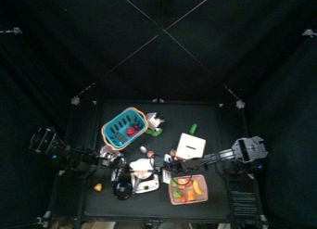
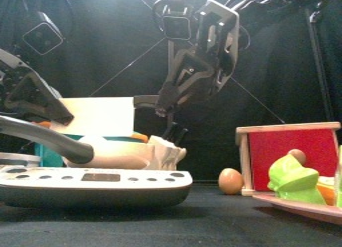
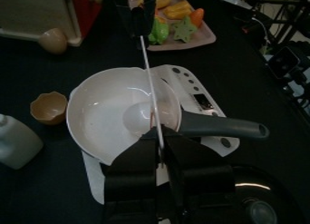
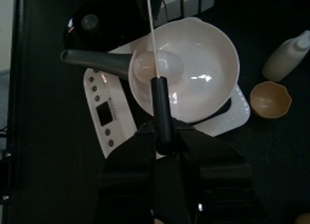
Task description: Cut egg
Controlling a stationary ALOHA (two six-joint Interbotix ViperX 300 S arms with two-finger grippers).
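A pale egg [image 4: 158, 64] lies in the white pan [image 4: 212, 46] that stands on the white kitchen scale [image 4: 103, 105]. My right gripper [image 4: 161, 128] is shut on the black handle of a knife [image 4: 161, 96]. The thin blade [image 3: 150, 82] runs edge-on over the egg [image 3: 141, 108] and the pan [image 3: 91, 92], from the right gripper [image 3: 143, 17] across to my left gripper [image 3: 164, 141], whose jaws look shut on its tip. In the front view the right arm [image 2: 201, 51] hangs over the pan, and the egg is hidden there.
A brown egg [image 2: 231, 179] lies beside the red-sided wooden box. A small tan cup [image 3: 49, 108] and a white bottle [image 3: 13, 141] stand next to the scale [image 3: 194, 92]. A blue basket [image 1: 124, 127] sits at the back.
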